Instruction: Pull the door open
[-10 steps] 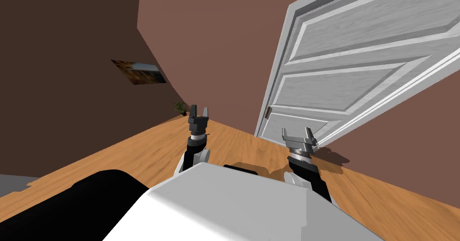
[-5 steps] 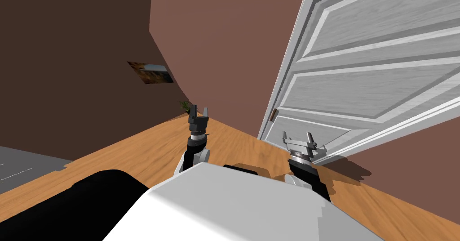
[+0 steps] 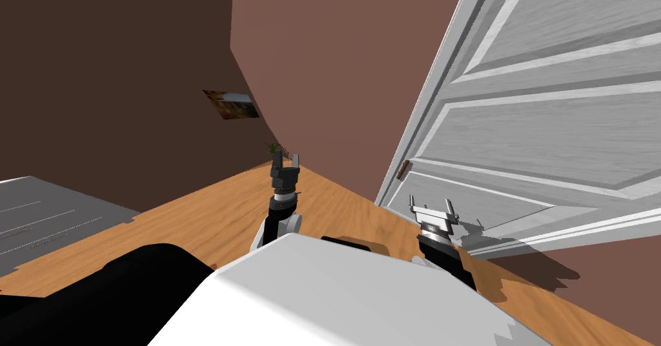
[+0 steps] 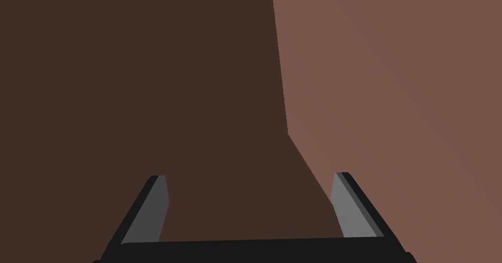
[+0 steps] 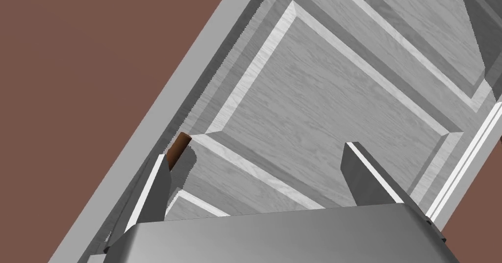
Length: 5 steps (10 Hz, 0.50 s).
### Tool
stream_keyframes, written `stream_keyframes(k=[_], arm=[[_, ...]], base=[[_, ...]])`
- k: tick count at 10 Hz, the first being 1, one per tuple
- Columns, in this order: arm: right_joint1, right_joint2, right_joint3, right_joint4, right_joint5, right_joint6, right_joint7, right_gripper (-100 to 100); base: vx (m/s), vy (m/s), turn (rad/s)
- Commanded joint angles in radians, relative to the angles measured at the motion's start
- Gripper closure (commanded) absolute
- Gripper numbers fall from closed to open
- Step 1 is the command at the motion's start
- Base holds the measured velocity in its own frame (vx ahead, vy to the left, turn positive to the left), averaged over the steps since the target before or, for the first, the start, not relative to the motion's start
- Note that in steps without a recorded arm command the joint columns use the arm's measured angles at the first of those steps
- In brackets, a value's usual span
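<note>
Grey-white panelled door [image 3: 549, 122] at my front right, shut in its frame in the brown wall [image 3: 335, 71], its small brown handle [image 3: 403, 170] on the edge toward my left. Right gripper [image 3: 430, 203] low before the door's bottom panels, fingers [image 5: 156, 191] wide apart with nothing between them. In the wrist view the handle sits just beside one finger, contact unclear. Left gripper [image 3: 286, 158] is raised over the wooden floor [image 3: 213, 213], well apart from the door, likewise spread and empty.

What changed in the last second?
My base moved: the white door now looms larger and further right in the head view. Nothing grasped or released. The left end effector and right end effector stayed open and empty; the brown handle is untouched.
</note>
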Motion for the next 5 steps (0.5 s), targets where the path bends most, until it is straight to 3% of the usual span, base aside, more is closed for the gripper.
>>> stream_keyframes(k=[1, 5], arm=[[-0.003, -0.007, -0.002, 0.038, -0.033, -0.013, -0.036, -100], [-0.005, -0.027, -0.005, 0.133, -0.114, -0.047, -0.120, -100]], base=[[0.084, -0.036, 0.129], [0.096, -0.049, 0.154]])
